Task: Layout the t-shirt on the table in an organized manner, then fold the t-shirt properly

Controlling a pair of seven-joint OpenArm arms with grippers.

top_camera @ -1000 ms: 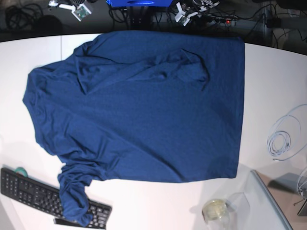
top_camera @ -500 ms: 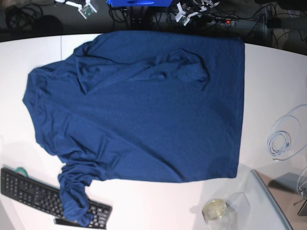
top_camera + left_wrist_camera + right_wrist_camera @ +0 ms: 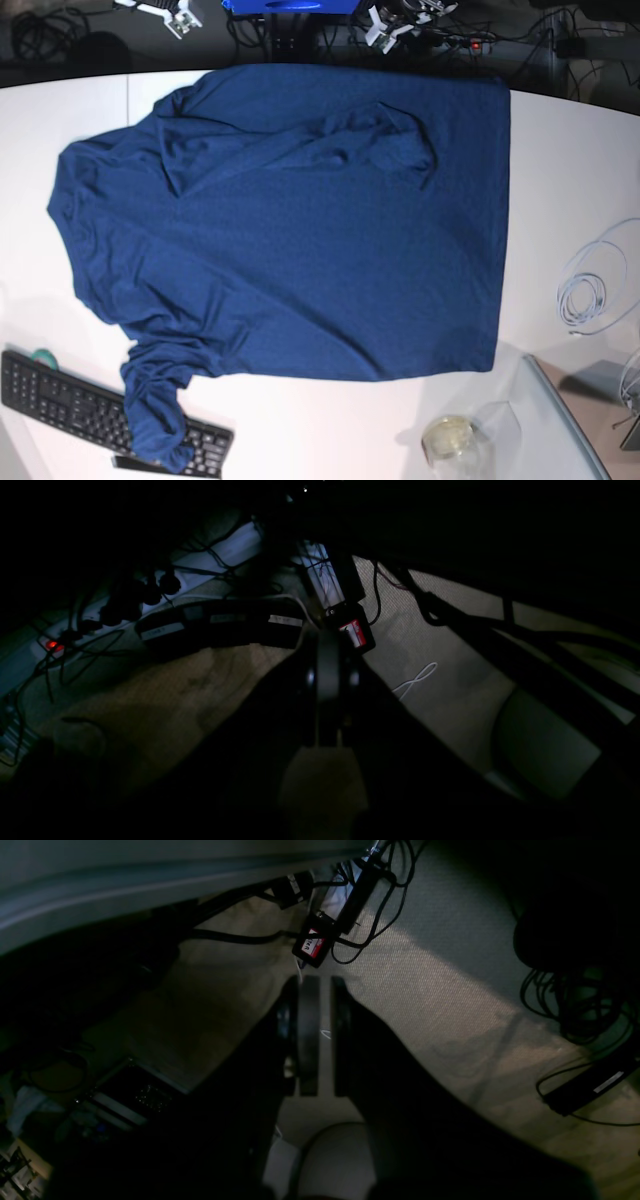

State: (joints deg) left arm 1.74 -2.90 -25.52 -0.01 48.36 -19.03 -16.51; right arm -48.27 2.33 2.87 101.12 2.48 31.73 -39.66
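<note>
The dark navy t-shirt (image 3: pixel 300 230) lies spread over the white table (image 3: pixel 560 160), hem side to the right. A loose fold bunches near its upper middle, and its lower-left sleeve (image 3: pixel 155 425) is crumpled on a keyboard. Both arms hang back beyond the far table edge, clear of the cloth. My left gripper (image 3: pixel 385 25) (image 3: pixel 327 640) is shut and empty over a dark floor with cables. My right gripper (image 3: pixel 170 15) (image 3: pixel 322 985) shows only a thin slit between its fingers, with nothing in it.
A black keyboard (image 3: pixel 70 400) lies at the front left, partly under the sleeve. A coiled white cable (image 3: pixel 590 290) rests at the right. A small glass jar (image 3: pixel 450 438) and a grey glass-edged stand (image 3: pixel 590 420) sit at the front right.
The right gripper has lowered slightly and shifted to the right at the top edge of the base view. The t-shirt and the left arm have not moved.
</note>
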